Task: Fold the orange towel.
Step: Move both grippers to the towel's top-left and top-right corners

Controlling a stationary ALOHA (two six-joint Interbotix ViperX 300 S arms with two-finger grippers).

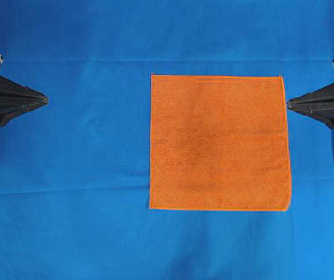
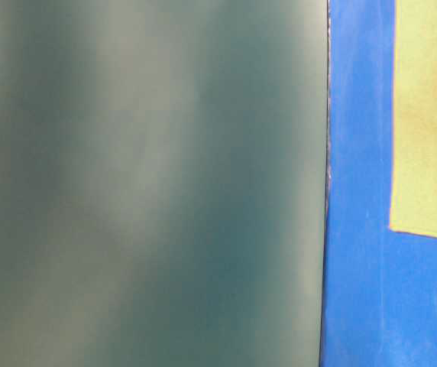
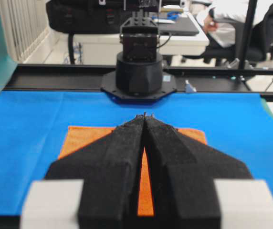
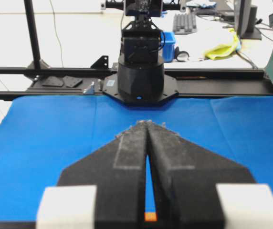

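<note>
No readable text, label, brand, number or sign is showing in any of the four views — nothing legible is appearing anywhere.

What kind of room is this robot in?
Probably a lab or workshop. The orange towel lies on a blue cloth stretched over a black-framed bench. Behind it sit a desk, a seated person and a keyboard.
</note>
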